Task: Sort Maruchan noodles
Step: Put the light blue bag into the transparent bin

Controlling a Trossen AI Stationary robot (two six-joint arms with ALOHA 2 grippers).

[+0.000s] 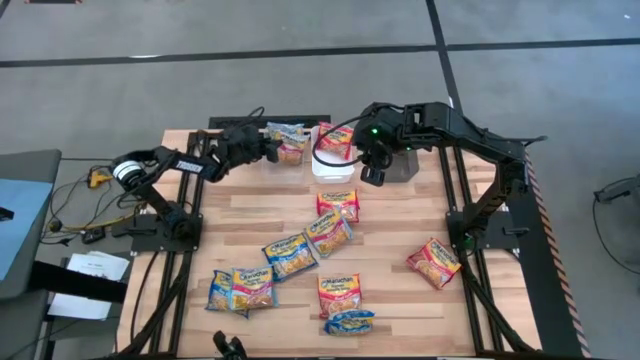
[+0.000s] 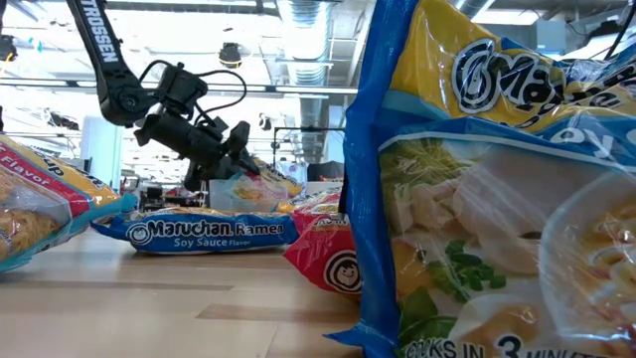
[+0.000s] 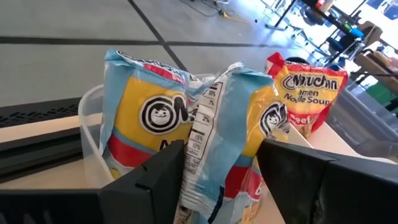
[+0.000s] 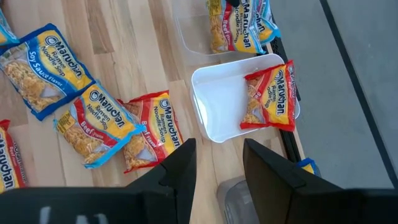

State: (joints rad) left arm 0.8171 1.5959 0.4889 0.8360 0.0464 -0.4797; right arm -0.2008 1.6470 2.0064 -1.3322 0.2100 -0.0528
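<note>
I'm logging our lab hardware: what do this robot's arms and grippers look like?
Both arms are dark, jointed links with black cables looped alongside. The left gripper and right gripper have flat, blocky black fingers. White TROSSEN lettering runs along one link, and a green light glows on the right arm.

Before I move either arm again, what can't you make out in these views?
- Grey bin: high view, the right gripper and arm cover it; its contents are hidden.
- Clear bin: left wrist view, the light-blue packets between the left gripper's fingers hide the inside.
- Low view: a big close packet blocks the table's right side.
- Packets' flavour text in the high view: too small.
</note>
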